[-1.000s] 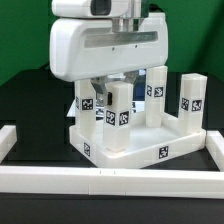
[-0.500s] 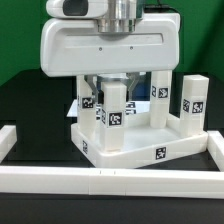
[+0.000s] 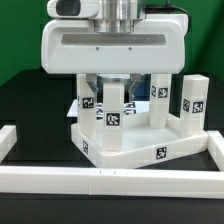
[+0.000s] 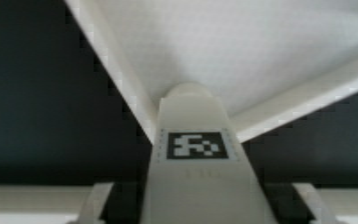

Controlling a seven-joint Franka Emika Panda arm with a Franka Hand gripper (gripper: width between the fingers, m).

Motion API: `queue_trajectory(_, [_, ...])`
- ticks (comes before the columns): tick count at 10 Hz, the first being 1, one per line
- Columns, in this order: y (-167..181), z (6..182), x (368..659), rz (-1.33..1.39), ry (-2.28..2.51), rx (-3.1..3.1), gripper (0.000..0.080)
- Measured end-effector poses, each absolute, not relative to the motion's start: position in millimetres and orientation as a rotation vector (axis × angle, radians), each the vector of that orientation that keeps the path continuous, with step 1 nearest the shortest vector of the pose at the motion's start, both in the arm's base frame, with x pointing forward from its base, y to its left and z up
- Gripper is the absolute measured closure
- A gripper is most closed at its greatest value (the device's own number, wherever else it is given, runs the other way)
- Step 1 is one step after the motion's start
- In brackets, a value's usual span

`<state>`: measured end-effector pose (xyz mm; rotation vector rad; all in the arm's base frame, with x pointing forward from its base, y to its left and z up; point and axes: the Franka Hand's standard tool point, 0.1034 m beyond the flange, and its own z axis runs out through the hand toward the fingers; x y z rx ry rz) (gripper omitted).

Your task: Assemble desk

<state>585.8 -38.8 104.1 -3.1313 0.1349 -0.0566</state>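
The white tray-like tabletop (image 3: 140, 152) lies on the black table with its rims up. One white leg (image 3: 113, 118) stands upright at its near corner on the exterior view's left. My gripper (image 3: 112, 97) comes straight down over this leg and is shut on its upper part. In the wrist view the leg (image 4: 202, 140) runs between my fingers (image 4: 105, 203) down to the tabletop (image 4: 211, 45), its marker facing the camera. Three more legs stand on the tabletop: one behind at the left (image 3: 87, 100), one at the back (image 3: 160, 95) and one at the right (image 3: 191, 102).
Long white border rails frame the table: one along the front (image 3: 110, 181), one at the exterior view's left (image 3: 7, 142), one at its right (image 3: 214, 152). My broad white hand is above the tabletop. A green backdrop stands behind.
My hand has twisted about its vertical axis, from angled to square-on to the exterior camera, with the leg held in it. The tabletop and other legs shifted slightly.
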Motion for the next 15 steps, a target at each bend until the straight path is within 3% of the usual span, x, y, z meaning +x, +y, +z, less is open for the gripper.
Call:
queue_trajectory(5, [-31.5, 102.2, 583.8, -0.030, 1.073, -2.872, 0.0506])
queue_trajectory(7, [-28.9, 102.1, 584.9, -0.034, 1.233, -2.798, 0.0506])
queue_trajectory(8, [-29.0, 101.9, 584.9, -0.035, 1.191, -2.817, 0.0426])
queue_trajectory(9, [-28.1, 101.4, 584.8, -0.036, 1.160, -2.831, 0.0426])
queue_trajectory(11, [-23.9, 101.1, 585.8, -0.040, 1.071, -2.868, 0.0179])
queue_trajectory(15, [-19.7, 103.3, 590.5, -0.053, 0.417, -3.044, 0.0151])
